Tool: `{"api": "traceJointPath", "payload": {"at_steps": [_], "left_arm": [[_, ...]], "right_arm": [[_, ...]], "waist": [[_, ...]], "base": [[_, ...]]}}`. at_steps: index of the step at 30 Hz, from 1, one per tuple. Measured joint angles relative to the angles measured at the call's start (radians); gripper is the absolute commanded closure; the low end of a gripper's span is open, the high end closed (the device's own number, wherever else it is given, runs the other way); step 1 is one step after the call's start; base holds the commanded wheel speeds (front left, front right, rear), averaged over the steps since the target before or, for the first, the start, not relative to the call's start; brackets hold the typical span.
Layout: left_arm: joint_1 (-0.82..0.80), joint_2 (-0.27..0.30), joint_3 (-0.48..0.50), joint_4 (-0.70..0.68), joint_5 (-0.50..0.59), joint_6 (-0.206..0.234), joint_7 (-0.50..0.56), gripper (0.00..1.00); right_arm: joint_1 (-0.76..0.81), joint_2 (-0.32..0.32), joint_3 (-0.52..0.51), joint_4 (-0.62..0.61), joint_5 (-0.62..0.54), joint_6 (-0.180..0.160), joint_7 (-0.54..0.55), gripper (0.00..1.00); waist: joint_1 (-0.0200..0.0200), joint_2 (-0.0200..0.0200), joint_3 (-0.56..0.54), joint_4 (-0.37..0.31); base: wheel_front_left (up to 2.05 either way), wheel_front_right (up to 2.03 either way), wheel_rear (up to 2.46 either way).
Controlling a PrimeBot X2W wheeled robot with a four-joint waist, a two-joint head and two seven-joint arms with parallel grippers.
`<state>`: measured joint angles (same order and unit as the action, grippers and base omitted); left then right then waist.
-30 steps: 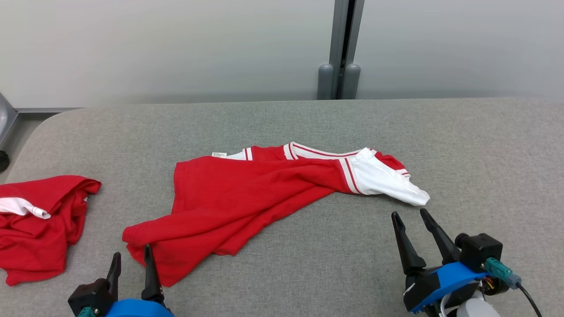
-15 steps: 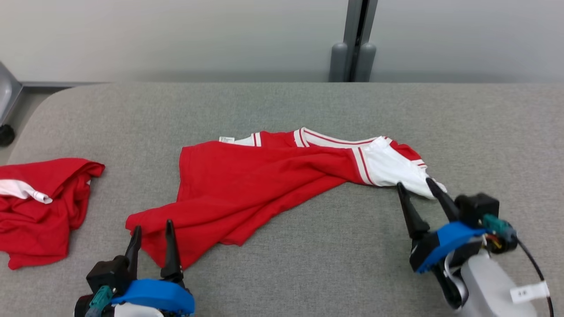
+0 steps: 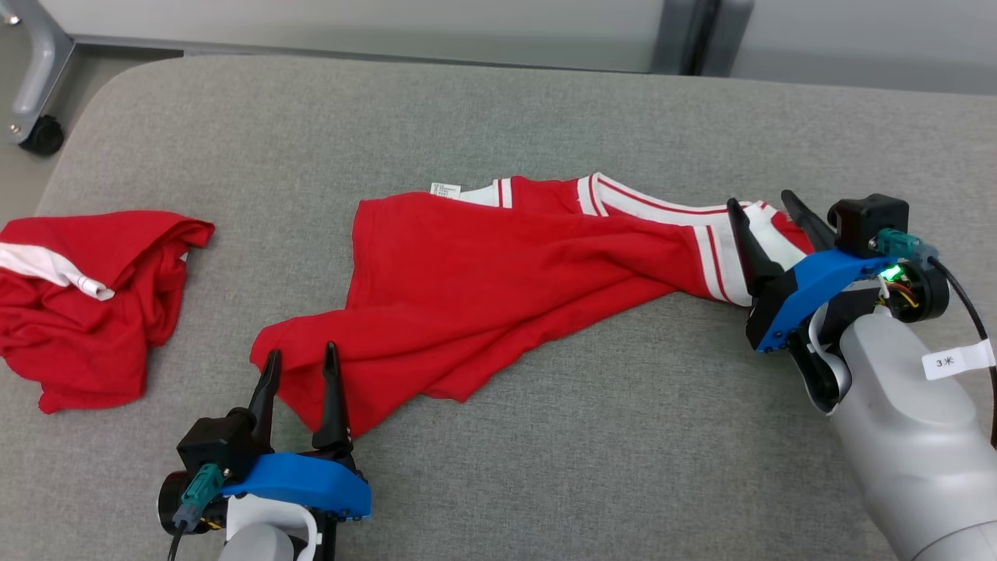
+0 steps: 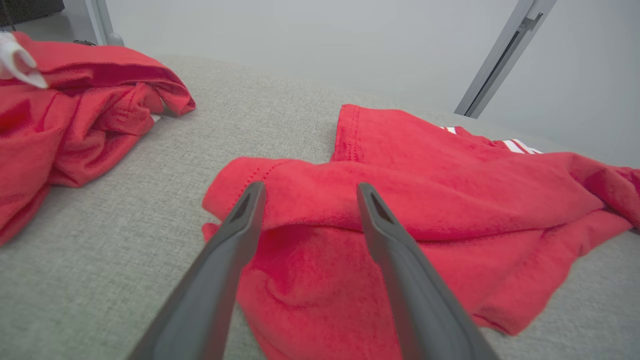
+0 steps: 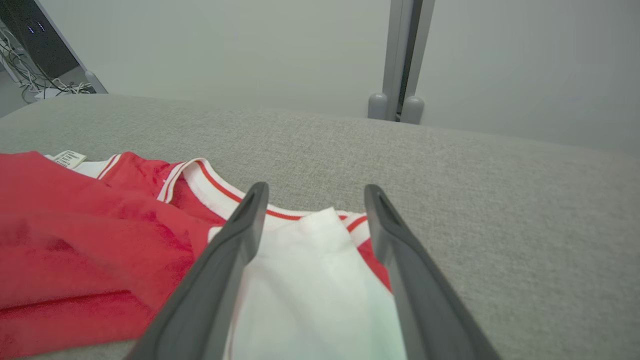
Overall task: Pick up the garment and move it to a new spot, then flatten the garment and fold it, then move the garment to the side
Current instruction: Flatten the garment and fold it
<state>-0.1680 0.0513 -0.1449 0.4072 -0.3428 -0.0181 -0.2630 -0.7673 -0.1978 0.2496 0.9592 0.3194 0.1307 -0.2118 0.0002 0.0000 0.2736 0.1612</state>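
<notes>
Both spread wide, left gripper (image 3: 302,352) and right gripper (image 3: 759,199) bracket the garment (image 3: 483,273), stretched left-to-right, neckline away.

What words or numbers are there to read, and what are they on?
"3", followed by a mark too blurred to read: on the white label hanging beside the pale forearm.
Care tag on the far edge of the red and white shirt: it has print, but too small to read.
</notes>
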Motion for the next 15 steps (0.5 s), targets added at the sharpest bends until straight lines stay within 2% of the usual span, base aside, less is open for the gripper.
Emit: {"api": "traceJointPath", "payload": {"at_steps": [15], "left_arm": [[-0.046,0.0,-0.033,-0.006,-0.009,0.009,0.0,0.0]], "right_arm": [[-0.071,0.01,0.077,0.129,0.065,0.0,-0.03,0.0]], "waist": [[0.0,0.0,0.053,0.019]], "base": [[0.0,0.0,0.0]]}}
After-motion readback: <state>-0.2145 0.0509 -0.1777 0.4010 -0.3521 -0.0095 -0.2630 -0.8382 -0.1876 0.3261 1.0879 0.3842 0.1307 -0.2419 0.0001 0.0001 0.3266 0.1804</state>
